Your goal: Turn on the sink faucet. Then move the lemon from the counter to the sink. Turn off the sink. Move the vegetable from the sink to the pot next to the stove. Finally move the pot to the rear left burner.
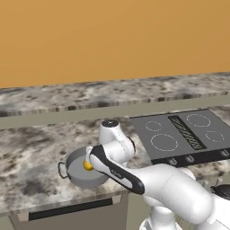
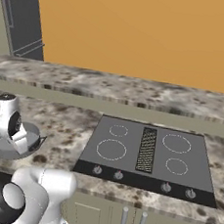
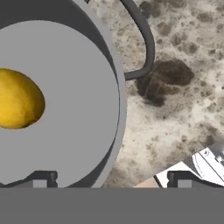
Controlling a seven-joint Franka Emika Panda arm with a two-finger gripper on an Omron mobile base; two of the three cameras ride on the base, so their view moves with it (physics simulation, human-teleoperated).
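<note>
Here, the gripper (image 3: pixel 109 179) hangs wide open and empty above the pot (image 3: pixel 114 83), one fingertip (image 3: pixel 41 179) over its floor, the other (image 3: pixel 183 179) outside the rim, the lemon (image 3: pixel 17 98) lying inside.

A kitchen — speckled stone counter (image 1: pixel 27 148), black glass stove (image 2: pixel 148 152) with knobs, cabinet doors below.

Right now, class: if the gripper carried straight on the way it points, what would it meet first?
Probably the pot: the open gripper straddles its rim, one fingertip over the floor beside the lemon, the other over the counter. Depth is unclear.
</note>
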